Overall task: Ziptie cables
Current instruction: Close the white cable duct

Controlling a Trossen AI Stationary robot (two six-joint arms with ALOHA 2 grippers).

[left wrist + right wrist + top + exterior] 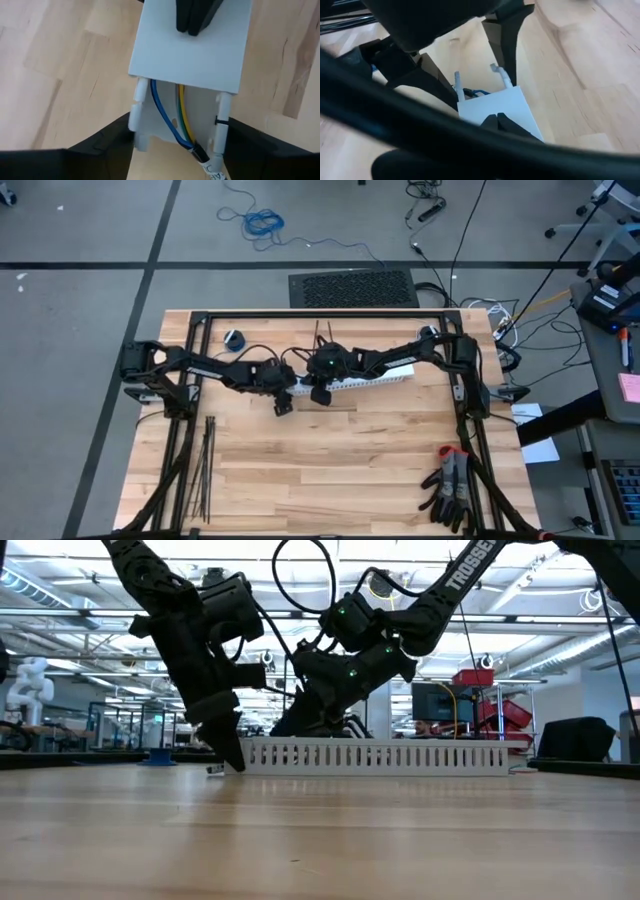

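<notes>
Straddling the white channel's (190, 55) open end, the left gripper (177, 142) stands spread around it; the right gripper (496, 119), pinched together, presses its lid. Thin, floppy cables (170, 120) lie inside, best pinched near the dark tip; stiff zipties (203, 480) wait at seven o'clock.

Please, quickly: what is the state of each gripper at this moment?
Left gripper: open, its fingers on either side of the end of the white slotted channel, where the cables show.
Right gripper: shut, its fingertips pressing on the channel's cover.

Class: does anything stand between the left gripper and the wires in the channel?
Nothing visible does. The left gripper straddles the channel's open end, where the wires lie exposed. The shut right gripper presses the cover farther along.
</notes>
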